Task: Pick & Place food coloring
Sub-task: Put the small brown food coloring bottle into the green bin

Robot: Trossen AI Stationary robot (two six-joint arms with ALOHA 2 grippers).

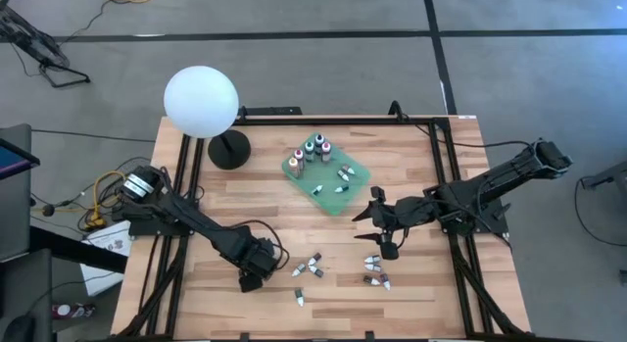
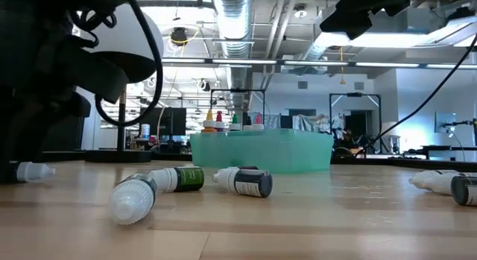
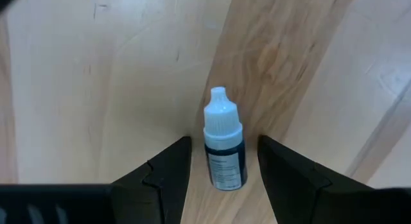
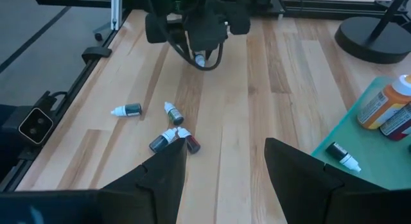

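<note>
The left gripper (image 3: 221,179) sits low on the worktop (image 1: 245,200), well short of the green tray (image 1: 355,197), its fingers part-open either side of a white-capped bottle (image 3: 224,147) lying between them, not yet clamped — next, probably, close and lift — while the right gripper (image 1: 377,217) waits part-open beside the tray.

Bottle (image 3: 224,150) btwn left tool (image 3: 223,179) fingers; tray (image 1: 356,190) behind.

We can read no text anywhere. The bottle (image 3: 224,150) between the left gripper's fingers carries a dark label with pale print too small for us to make out, and the labels on the bottles (image 2: 246,181) lying on the table (image 2: 313,223) are just as illegible.
</note>
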